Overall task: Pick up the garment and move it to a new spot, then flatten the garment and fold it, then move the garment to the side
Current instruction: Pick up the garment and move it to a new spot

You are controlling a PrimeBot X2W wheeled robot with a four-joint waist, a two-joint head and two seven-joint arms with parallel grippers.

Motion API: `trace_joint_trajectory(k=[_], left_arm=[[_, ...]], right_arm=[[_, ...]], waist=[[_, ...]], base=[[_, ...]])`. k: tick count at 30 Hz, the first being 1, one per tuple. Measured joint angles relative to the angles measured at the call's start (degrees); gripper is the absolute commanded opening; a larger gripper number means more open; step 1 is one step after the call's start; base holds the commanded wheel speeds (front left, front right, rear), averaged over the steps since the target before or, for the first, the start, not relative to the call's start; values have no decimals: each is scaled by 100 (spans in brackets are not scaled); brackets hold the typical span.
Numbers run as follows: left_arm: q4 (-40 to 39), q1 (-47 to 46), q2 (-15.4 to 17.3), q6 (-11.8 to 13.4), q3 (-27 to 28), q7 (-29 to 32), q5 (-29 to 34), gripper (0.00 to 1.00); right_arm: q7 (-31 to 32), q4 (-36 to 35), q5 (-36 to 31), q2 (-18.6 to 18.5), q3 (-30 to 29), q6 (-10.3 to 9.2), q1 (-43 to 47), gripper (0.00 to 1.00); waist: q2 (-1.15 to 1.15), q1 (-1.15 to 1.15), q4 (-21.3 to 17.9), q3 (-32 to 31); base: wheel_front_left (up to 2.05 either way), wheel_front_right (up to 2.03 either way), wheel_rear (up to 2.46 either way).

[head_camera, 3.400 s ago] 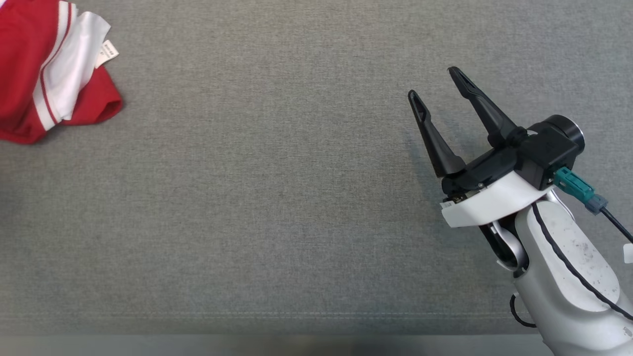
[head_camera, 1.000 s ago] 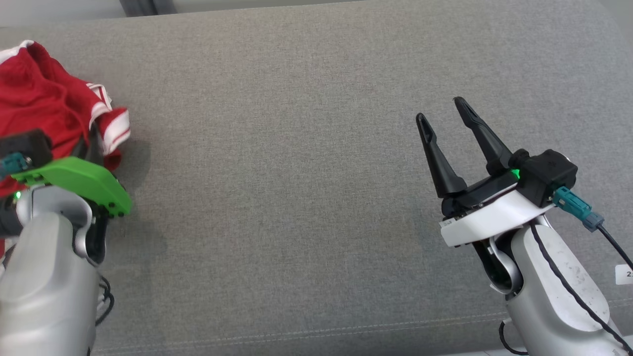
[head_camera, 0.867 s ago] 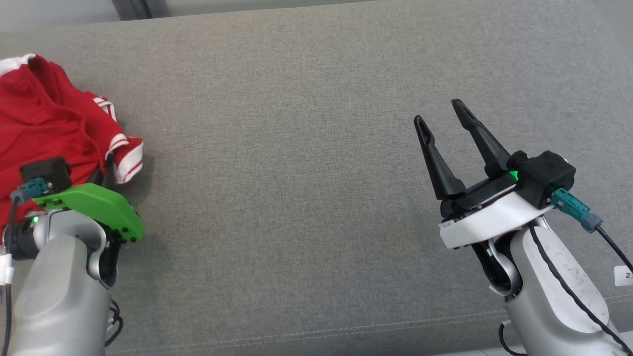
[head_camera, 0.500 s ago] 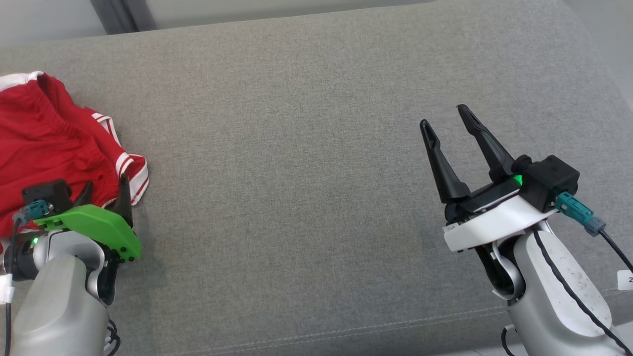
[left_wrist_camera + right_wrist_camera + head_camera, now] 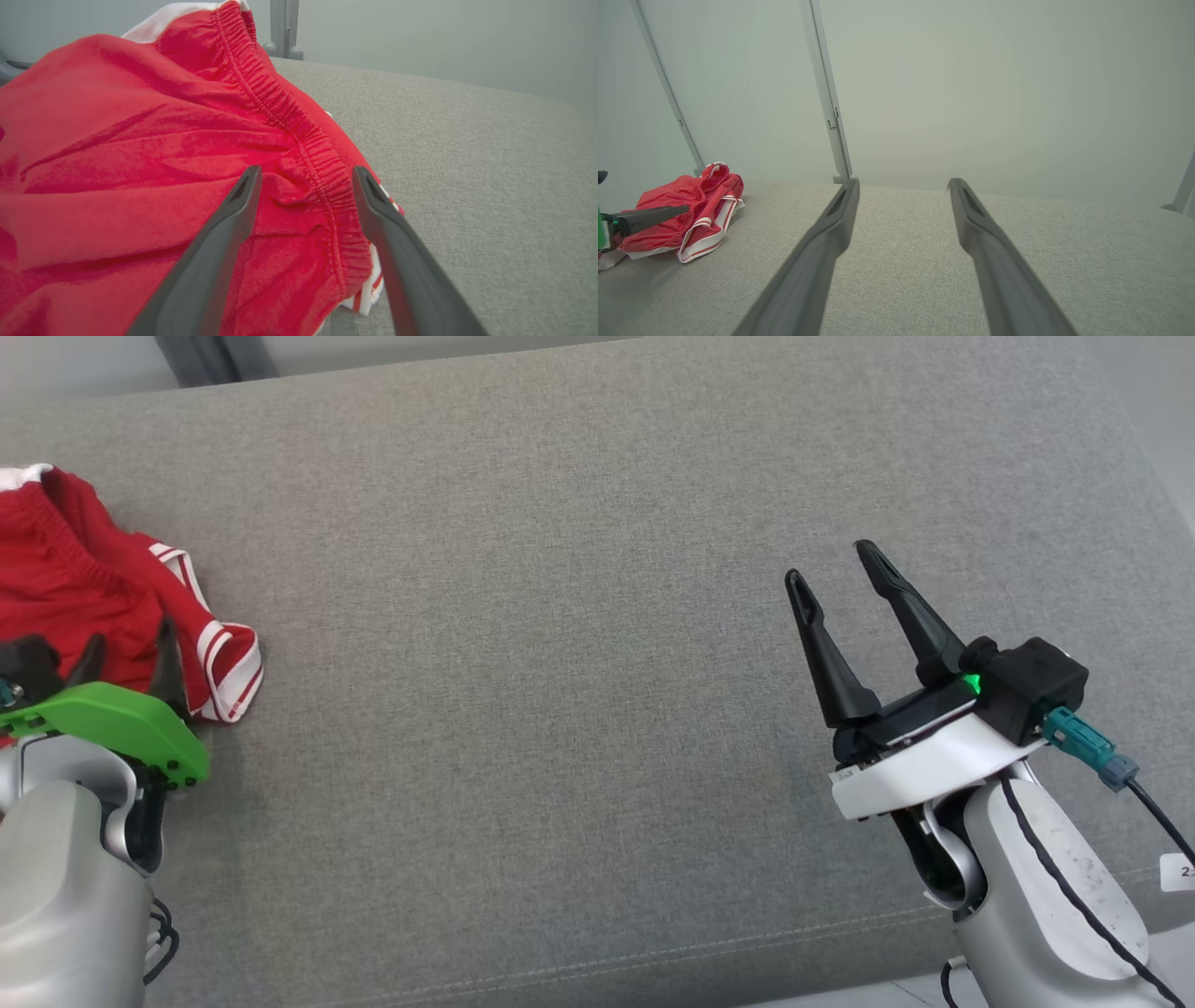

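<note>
The garment (image 5: 75,579) is a pair of red shorts with white stripes, crumpled at the far left of the grey cushion (image 5: 560,663). My left gripper (image 5: 131,649) is open at the heap's near right edge, its fingers pointing into the red cloth. In the left wrist view the gripper (image 5: 306,175) has the gathered waistband (image 5: 299,135) running between its spread fingers, with nothing gripped. My right gripper (image 5: 831,565) stands open over bare cushion far to the right. From the right wrist view the garment (image 5: 686,210) lies at the left, with the open gripper (image 5: 903,184) above the cushion.
A pale wall (image 5: 971,84) with thin metal posts (image 5: 829,93) runs behind the cushion's far edge. The cushion's front seam (image 5: 653,952) lies close to the arms. A wide stretch of grey fabric separates the two grippers.
The head camera has lifted and shifted. My left arm came into view, closed in on the garment, and its fingers now show spread at the cloth's edge. The right gripper stayed open.
</note>
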Motion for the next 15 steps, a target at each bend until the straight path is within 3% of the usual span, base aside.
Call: trace_joint_trajectory(k=[11,12,13,14,15], left_arm=[[569,-231,41,164,80,169,-35,100],[586,-233,38,164,78,169,-35,77],[589,-233,30,166,75,169,-35,46],[591,-233,11,166,69,159,-35,31],[603,-234,-1,165,67,152,-35,7]], right_arm=[[0,7,0,92,71,0,-40,100],[0,5,0,91,45,0,-39,100],[0,7,0,90,7,0,-38,100],[0,8,0,87,-29,0,-38,100],[0,9,0,87,-51,0,-38,100]], waist=[[0,0,-283,176],[0,0,-303,176],[0,0,-314,170],[0,0,-317,160],[0,0,-316,146]], base=[[0,0,0],[0,0,0],[0,0,0],[0,0,0],[0,0,0]])
